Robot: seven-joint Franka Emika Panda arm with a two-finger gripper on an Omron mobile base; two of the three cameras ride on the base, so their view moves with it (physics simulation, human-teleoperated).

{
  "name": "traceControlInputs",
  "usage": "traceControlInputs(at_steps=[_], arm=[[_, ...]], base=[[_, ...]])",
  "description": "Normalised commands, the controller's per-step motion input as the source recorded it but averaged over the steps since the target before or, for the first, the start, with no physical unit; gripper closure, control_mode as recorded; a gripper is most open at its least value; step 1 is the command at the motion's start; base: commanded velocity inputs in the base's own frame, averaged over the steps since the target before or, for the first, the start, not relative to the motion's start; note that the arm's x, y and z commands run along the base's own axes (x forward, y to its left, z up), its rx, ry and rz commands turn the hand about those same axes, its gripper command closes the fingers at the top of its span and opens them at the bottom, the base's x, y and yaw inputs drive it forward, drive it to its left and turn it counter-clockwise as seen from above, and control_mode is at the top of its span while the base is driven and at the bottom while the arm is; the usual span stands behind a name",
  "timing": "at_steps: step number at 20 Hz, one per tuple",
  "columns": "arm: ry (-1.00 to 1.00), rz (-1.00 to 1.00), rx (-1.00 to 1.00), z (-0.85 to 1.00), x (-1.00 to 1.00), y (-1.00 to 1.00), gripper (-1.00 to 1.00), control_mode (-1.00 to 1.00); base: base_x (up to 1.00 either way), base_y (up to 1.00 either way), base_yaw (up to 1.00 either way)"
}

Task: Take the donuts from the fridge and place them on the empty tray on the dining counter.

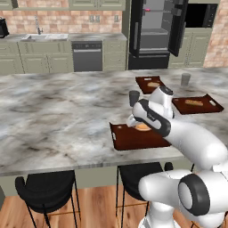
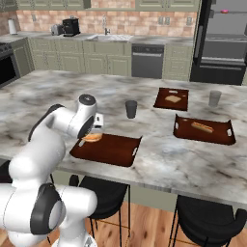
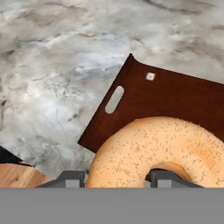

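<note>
While your gripper (image 3: 116,177) held the orange-tan donut (image 3: 162,151) between part-closed fingers just over the empty tray (image 2: 107,148), the pink donut (image 1: 147,8) remained in the open fridge (image 1: 153,31).

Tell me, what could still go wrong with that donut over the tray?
The gripper holds the tan donut over the tray, close to the end with the slot handle. Let go there, the donut might land on the rim or roll onto the counter. A dark cup stands just beyond the tray; a wide swing of the arm could knock it. The pink donut still sits in the open fridge.
</note>
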Motion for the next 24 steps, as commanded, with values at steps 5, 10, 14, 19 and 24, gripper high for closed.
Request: traceControlInputs(at_steps=[5, 10, 14, 19, 24], arm=[[0.0, 0.0, 0.0, -0.27, 0.15, 0.0, 1.0, -1.0], [0.0, 0.0, 0.0, -0.36, 0.14, 0.15, 1.0, -1.0], [0.0, 0.0, 0.0, -0.23, 0.19, 0.27, 1.0, -1.0], [0.0, 0.0, 0.0, -0.27, 0.21, 0.07, 1.0, -1.0], [0.0, 0.0, 0.0, -0.27, 0.23, 0.0, 1.0, -1.0]], base=[[0.0, 0.0, 0.0], [0.0, 0.0, 0.0], [0.0, 0.0, 0.0], [0.0, 0.0, 0.0], [0.0, 0.0, 0.0]])
